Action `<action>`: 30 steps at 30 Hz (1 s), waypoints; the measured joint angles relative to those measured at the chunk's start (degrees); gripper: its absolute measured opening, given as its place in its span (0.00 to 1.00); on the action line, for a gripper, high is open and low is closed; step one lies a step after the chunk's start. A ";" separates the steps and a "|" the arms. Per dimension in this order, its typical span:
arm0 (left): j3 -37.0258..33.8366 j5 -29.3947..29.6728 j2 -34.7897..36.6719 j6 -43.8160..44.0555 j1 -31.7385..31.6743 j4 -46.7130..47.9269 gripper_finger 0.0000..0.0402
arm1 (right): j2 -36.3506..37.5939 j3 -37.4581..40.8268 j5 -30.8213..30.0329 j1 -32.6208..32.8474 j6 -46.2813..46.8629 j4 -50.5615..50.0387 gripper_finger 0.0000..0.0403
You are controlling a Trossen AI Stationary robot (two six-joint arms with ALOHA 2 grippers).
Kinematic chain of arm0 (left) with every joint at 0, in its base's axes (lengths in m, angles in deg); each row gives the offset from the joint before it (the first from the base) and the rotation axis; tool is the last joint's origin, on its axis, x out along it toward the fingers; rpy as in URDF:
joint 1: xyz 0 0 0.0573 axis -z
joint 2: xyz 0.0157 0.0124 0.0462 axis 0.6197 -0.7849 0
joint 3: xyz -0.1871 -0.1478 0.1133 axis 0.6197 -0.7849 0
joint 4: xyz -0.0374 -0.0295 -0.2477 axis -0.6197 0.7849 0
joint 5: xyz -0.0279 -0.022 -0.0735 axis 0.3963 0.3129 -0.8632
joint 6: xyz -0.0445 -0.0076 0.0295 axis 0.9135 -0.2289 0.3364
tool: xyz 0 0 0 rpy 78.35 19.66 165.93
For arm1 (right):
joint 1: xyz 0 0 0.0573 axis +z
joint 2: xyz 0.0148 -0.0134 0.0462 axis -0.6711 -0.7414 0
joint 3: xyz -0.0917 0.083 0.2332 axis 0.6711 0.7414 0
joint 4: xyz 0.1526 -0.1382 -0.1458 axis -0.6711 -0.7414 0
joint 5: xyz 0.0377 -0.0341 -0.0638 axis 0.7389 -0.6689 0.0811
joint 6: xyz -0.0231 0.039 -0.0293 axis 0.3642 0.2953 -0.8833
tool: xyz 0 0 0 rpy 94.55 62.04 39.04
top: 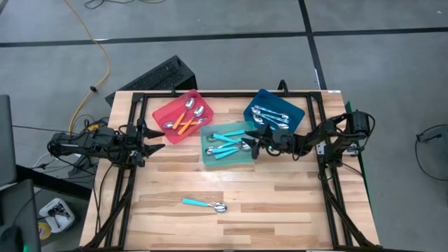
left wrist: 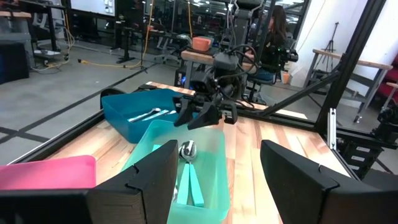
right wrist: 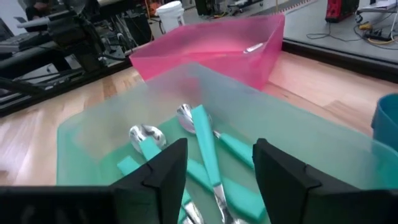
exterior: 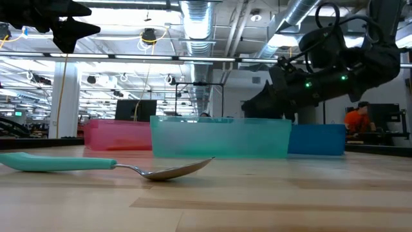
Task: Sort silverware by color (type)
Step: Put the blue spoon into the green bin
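Note:
Several teal-handled spoons (right wrist: 208,146) lie in the teal tray (top: 227,145). My right gripper (right wrist: 219,180) hovers open over that tray's right end (top: 253,140), one spoon's handle running between its fingers below them. Orange-handled spoons (top: 185,120) lie in the red tray (top: 183,115), pale-handled ones (top: 269,115) in the blue tray (top: 274,112). One teal-handled spoon (top: 205,204) lies flat on the table toward the near edge, seen close up in the low view (exterior: 109,166). My left gripper (left wrist: 217,186) waits open at the table's left side (top: 155,140), off the table top.
The three trays stand side by side along the far half of the wooden table (top: 280,203), the red and teal ones touching. Black frame rails (top: 329,189) run along both table sides. A person in orange (exterior: 355,119) sits in the room beyond.

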 joint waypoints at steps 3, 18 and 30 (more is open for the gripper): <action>0.00 0.00 -0.01 0.02 0.00 0.00 0.53 | 0.00 -1.00 0.02 -0.02 -0.72 0.00 0.50; 0.00 -0.02 -0.02 0.13 -0.02 -0.02 0.53 | 11.34 -3.62 2.73 1.47 -3.66 -2.87 0.48; 0.00 -0.02 -0.02 0.11 0.00 0.00 0.53 | 22.78 -3.62 10.38 9.98 -4.35 -8.52 0.48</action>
